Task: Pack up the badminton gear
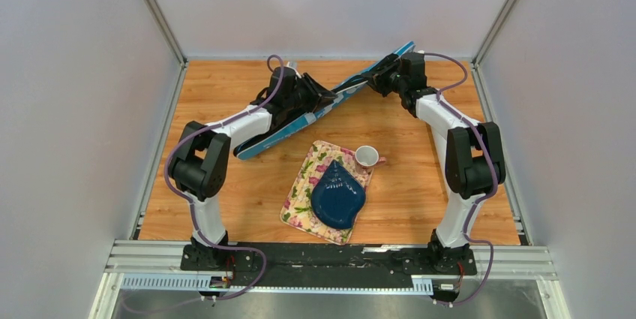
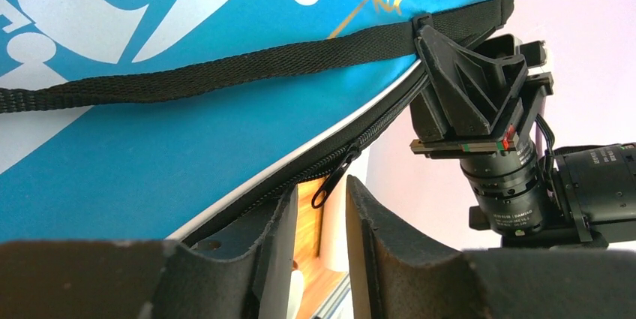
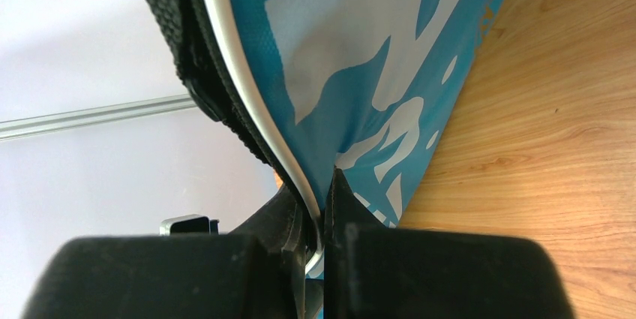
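— across the back of the brown wooden counter (image 1: 405, 184) lies the long blue fabric racket bag (image 1: 274, 141), slanting from left of middle toward the far right corner. why two arms on it?
— the right gripper (image 3: 319, 199) is pinched tight on its white-piped rim near the far end, probably to keep the seam taut.
— and the left gripper (image 2: 321, 199)?
— narrow, below the black woven strap (image 2: 225, 71), one jaw either side of the small black zipper pull (image 2: 334, 179), apparently not touching it.
— so zipping is the step?
— i'd judge so: one end anchored lets the pull slide without dragging the bag.
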